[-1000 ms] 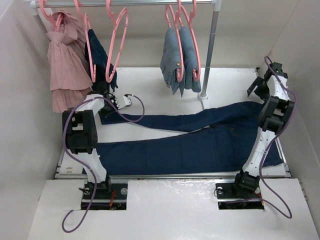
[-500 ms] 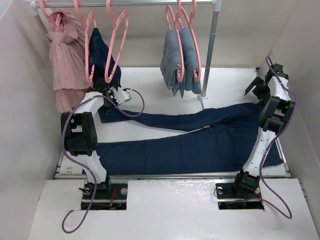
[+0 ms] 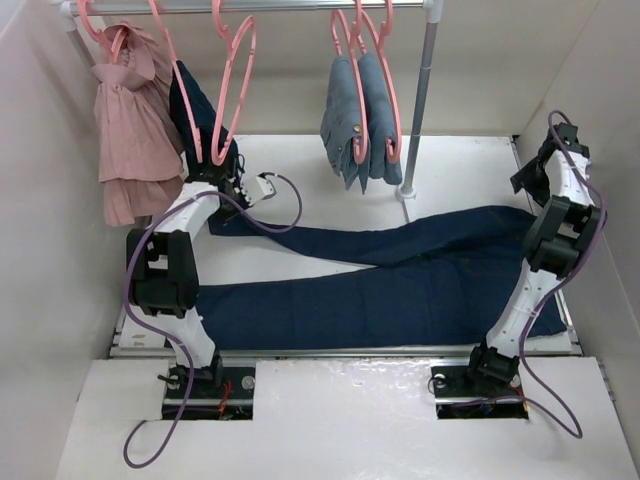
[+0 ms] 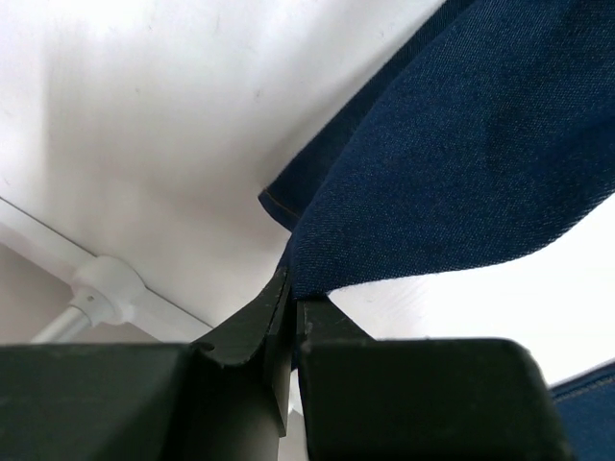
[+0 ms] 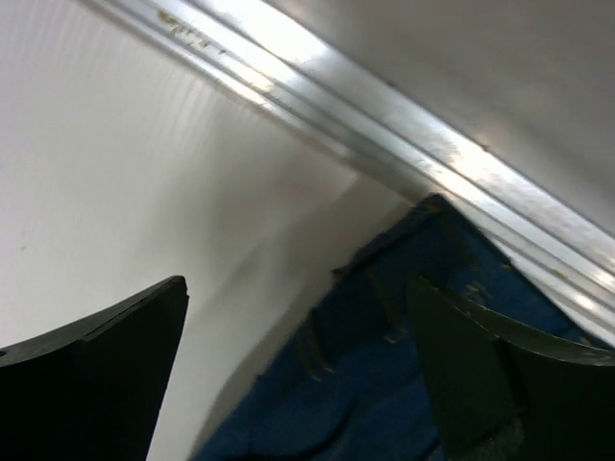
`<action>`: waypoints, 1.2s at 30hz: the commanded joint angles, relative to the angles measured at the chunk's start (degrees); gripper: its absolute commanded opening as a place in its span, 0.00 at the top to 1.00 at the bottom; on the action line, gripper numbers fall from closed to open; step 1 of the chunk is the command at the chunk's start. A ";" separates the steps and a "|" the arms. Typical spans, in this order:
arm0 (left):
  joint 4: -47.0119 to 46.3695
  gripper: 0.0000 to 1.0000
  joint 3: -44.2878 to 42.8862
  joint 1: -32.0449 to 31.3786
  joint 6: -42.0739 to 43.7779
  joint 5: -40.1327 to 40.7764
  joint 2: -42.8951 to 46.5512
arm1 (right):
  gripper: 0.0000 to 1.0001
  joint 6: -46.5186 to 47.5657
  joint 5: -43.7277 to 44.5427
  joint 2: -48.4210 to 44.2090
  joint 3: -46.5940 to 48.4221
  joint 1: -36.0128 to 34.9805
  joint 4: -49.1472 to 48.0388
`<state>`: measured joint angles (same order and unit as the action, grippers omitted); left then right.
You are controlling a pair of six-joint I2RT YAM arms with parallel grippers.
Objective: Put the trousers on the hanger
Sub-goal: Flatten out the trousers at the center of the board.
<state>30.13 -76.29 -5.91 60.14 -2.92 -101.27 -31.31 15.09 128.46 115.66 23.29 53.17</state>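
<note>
The dark navy trousers (image 3: 400, 285) lie flat on the white table, waist at the right and legs running left. My left gripper (image 3: 222, 200) is shut on the hem of the far leg and holds it just off the table, below a pink hanger (image 3: 235, 85) on the rail. The left wrist view shows the jaws (image 4: 291, 300) pinching the denim (image 4: 461, 163). My right gripper (image 3: 526, 180) hovers open above the waist end, empty. In the right wrist view its fingers (image 5: 115, 365) stand wide apart over the waistband (image 5: 384, 384) with its orange stitching.
A rail across the back carries several pink hangers, a pink dress (image 3: 130, 130), another dark navy garment (image 3: 192, 110) and paler blue jeans (image 3: 360, 120). The rail's upright pole (image 3: 420, 110) stands at back centre-right. A metal edge strip (image 5: 384, 125) borders the table by the right wall.
My left gripper has carried the leg hem away from me and a little higher, towards the hangers. The right gripper has drifted to the right, closer to the wall.
</note>
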 commanded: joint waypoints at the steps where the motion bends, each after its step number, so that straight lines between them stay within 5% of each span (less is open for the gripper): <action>1: 2.39 1.00 -1.67 0.11 -1.87 0.72 2.66 | 0.00 0.46 8.19 -2.08 2.46 0.53 2.90; 7: 2.39 1.00 -1.05 0.11 -3.01 1.78 1.61 | 0.00 4.23 12.86 -2.60 2.47 -0.61 3.70; 11: 2.39 1.00 -2.89 -0.42 -4.15 2.30 0.38 | 0.00 4.24 2.87 -0.94 -0.26 0.44 3.70; 20: 2.92 1.00 -5.80 -0.94 -2.92 3.45 -1.82 | 0.00 3.01 1.52 14.53 13.72 -0.17 9.67; 21: 2.92 1.00 -5.80 -0.94 -2.92 3.45 -1.82 | 0.03 3.79 1.52 14.53 13.02 -0.17 8.89; 24: 2.39 1.00 -5.80 -0.94 -2.92 3.45 -1.82 | 0.61 3.80 0.20 13.23 9.86 -0.17 7.22; 25: 2.39 1.00 -6.32 -0.94 -2.92 3.45 -1.82 | 1.00 3.80 0.20 12.26 8.72 -0.70 6.60; 32: 0.02 1.00 -10.18 -0.94 -8.61 13.96 -2.69 | 1.00 6.09 0.73 1.54 1.77 -0.70 3.09; 36: 7.81 1.00 -19.31 -0.94 -13.19 18.03 -3.40 | 1.00 6.79 3.35 -13.12 -10.92 -0.70 -4.28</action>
<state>33.63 -89.12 -6.81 51.99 9.54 -105.49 -25.71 16.19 128.18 110.17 22.85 53.67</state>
